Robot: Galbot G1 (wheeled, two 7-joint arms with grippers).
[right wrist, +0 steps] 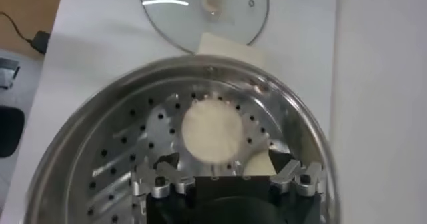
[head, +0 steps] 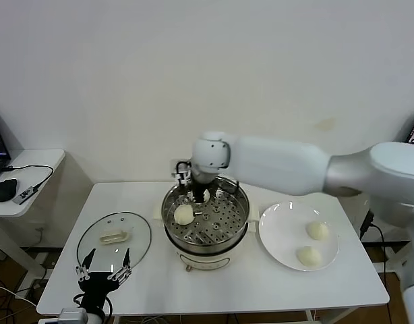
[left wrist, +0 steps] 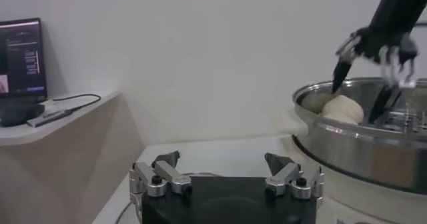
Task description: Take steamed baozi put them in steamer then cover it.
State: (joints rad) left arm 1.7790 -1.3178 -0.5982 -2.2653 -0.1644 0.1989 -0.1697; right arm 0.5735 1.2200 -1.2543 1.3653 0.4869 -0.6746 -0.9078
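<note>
The steamer [head: 242, 202] stands mid-table, its perforated tray [right wrist: 127, 152] in view. One baozi [head: 184, 214] lies on the tray's left part, also seen as the baozi [right wrist: 211, 132]. My right gripper [head: 195, 196] hangs open inside the pot, and a second baozi [right wrist: 257, 167] lies partly hidden under it, between the spread fingers. Two more baozi [head: 317, 230] [head: 308, 256] rest on the white plate [head: 281, 229] to the right. The glass cover [head: 114, 237] lies flat at the left. My left gripper [head: 104, 264] waits open just in front of it, holding nothing.
A low side table [head: 32, 162] at the far left carries a black mouse [head: 5, 190] and cables, with a screen [left wrist: 23, 55] behind. A white wall closes off the table's back. The table's front edge runs just under the left gripper.
</note>
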